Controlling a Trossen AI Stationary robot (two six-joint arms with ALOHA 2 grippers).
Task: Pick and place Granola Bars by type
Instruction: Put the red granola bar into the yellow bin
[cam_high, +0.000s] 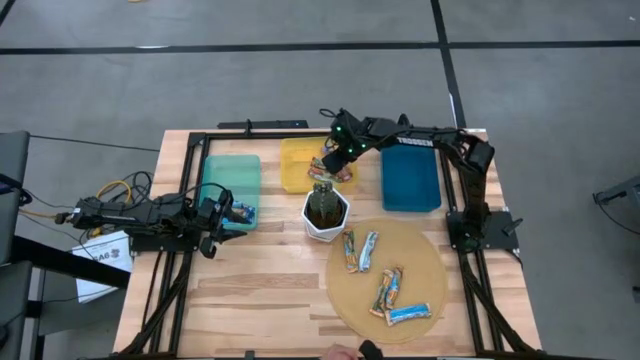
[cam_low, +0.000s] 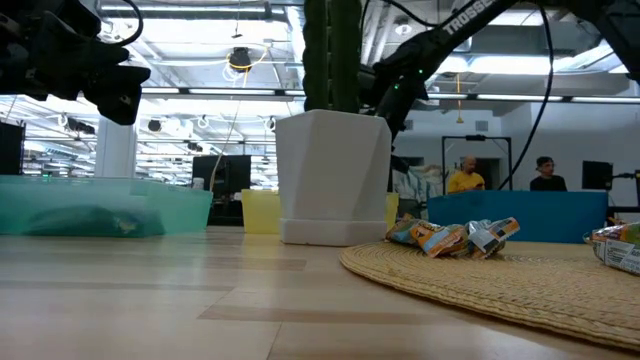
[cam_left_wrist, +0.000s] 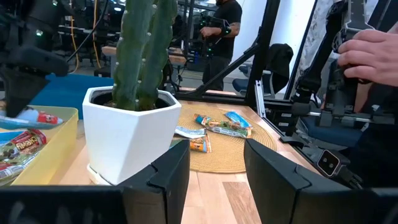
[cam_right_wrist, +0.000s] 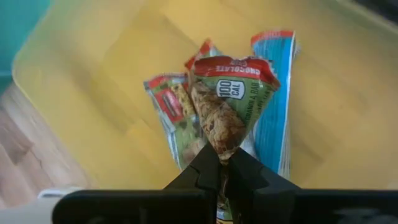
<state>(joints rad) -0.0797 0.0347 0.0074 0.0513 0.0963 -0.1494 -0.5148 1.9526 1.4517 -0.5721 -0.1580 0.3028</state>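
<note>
I have the right end effector (cam_right_wrist: 219, 163) pinched tight on one granola bar (cam_right_wrist: 229, 106), holding it around its middle so the wrapper hangs free over the yellow bin (cam_high: 297, 165). That grip keeps the fingers clear of the bin walls and lets the bar drop flat beside the ones already lying there (cam_right_wrist: 171, 118). The bar in my grip has a green wrapper with a red band across the far end and a picture of a chocolate-chip bar; a blue-edged wrapper (cam_right_wrist: 273, 106) lies under it in the same bin.

The left end effector (cam_high: 213, 221) hangs at the near corner of the teal bin (cam_high: 228, 170), fingers parted partway with nothing between them. I judge it is waiting its turn, with a bar or two visible in that bin's corner (cam_high: 241, 212).

The remaining bars (cam_high: 390, 290) lie on the round woven mat (cam_high: 345, 300) on the desk (cam_high: 250, 290), some blue and silver, some orange. The white pot with the cactus (cam_high: 325, 212) stands between mat and bins, so I must reach around it. The blue bin (cam_high: 410, 180) seems to hold no bars.
</note>
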